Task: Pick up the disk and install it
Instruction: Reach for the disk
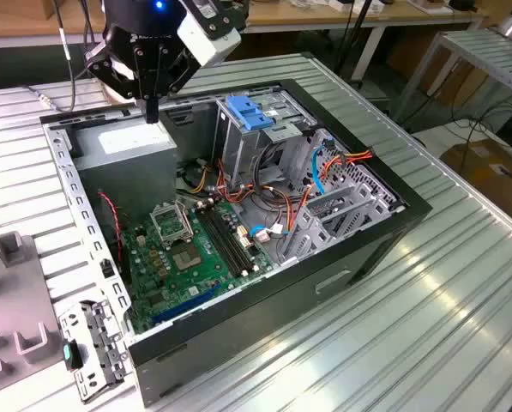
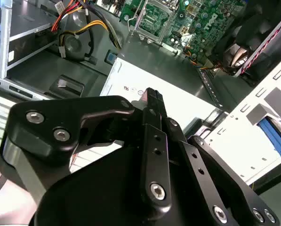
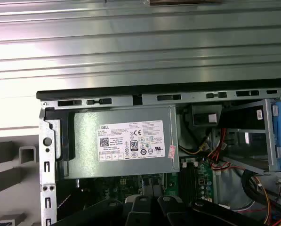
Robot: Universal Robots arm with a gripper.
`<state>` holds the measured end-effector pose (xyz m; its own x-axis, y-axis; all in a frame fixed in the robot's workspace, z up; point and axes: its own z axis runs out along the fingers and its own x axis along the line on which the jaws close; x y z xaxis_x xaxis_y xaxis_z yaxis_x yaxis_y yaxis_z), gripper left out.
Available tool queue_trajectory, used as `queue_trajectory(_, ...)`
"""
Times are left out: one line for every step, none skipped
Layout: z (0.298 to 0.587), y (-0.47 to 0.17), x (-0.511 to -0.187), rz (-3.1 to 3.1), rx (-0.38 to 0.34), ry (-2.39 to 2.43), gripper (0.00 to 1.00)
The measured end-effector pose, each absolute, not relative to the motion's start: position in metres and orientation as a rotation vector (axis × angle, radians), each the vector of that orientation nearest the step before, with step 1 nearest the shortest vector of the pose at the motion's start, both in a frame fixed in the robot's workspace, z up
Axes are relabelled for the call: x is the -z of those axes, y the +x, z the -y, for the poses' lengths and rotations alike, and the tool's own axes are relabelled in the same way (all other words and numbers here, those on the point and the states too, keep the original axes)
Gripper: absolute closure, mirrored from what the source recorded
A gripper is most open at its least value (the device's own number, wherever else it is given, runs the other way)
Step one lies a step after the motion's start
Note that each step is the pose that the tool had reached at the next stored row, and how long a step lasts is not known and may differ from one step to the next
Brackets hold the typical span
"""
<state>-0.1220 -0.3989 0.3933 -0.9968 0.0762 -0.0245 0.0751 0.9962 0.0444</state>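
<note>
Grey box (image 3: 86, 141) with white sticker (image 3: 131, 141) — inside the open computer case (image 3: 154, 92), ribbed table (image 3: 140, 47) alongside.

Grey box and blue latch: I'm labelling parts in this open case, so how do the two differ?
The box is grey with a white sticker; the latch is plain bright blue. The box is far bigger than the latch. The box sits in a corner of the case at the exterior view's left; the latch tops the metal cage to its right. Both are inside the open case.

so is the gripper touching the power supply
Cannot tell. In the exterior view the gripper hangs over the power supply, but neither contact nor gap shows plainly.
</note>
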Motion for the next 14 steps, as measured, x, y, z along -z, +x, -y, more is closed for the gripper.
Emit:
queue_trajectory(0.399,-0.122,-0.393,-3.112,-0.068,0.118,0.89)
queue_trajectory(0.399,-0.122,-0.393,-3.112,-0.068,0.118,0.89)
queue_trajectory(0.399,-0.122,-0.393,-3.113,-0.068,0.118,0.89)
queue_trajectory(0.399,-0.122,-0.393,-3.113,-0.068,0.118,0.89)
queue_trajectory(0.399,-0.123,-0.393,-3.112,-0.068,0.118,0.89)
queue_trajectory(0.399,-0.123,-0.393,-3.112,-0.068,0.118,0.89)
queue_trajectory(0.399,-0.124,-0.393,-3.112,-0.068,0.118,0.89)
queue_trajectory(0.399,-0.125,-0.393,-3.112,-0.068,0.118,0.89)
queue_trajectory(0.399,-0.127,-0.393,-3.112,-0.068,0.118,0.89)
queue_trajectory(0.399,-0.129,-0.393,-3.112,-0.068,0.118,0.89)
queue_trajectory(0.399,-0.13,-0.393,-3.112,-0.068,0.118,0.89)
queue_trajectory(0.399,-0.131,-0.393,-3.113,-0.068,0.118,0.89)
queue_trajectory(0.399,-0.133,-0.393,-3.113,-0.068,0.118,0.89)
queue_trajectory(0.399,-0.134,-0.393,-3.113,-0.068,0.118,0.89)
